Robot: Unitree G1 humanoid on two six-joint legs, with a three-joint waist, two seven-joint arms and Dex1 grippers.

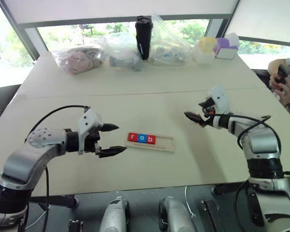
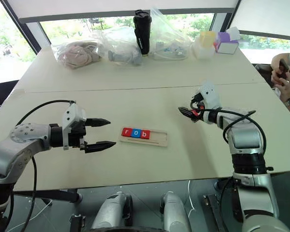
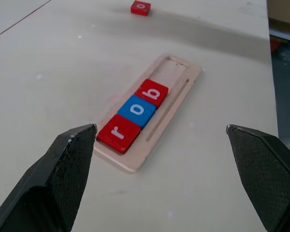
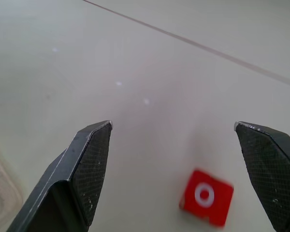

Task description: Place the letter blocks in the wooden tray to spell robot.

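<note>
Three letter blocks (image 1: 141, 138) filling wooden tray's (image 1: 165, 143) left end, tray lengthwise left-right, both grippers spread, empty.

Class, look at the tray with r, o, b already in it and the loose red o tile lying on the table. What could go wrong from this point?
1. The red o tile lies flat on the table; the open right gripper could push it along instead of lifting it.
2. The next free slot in the wooden tray adjoins the b tile, so a careless placement might knock it.
</note>
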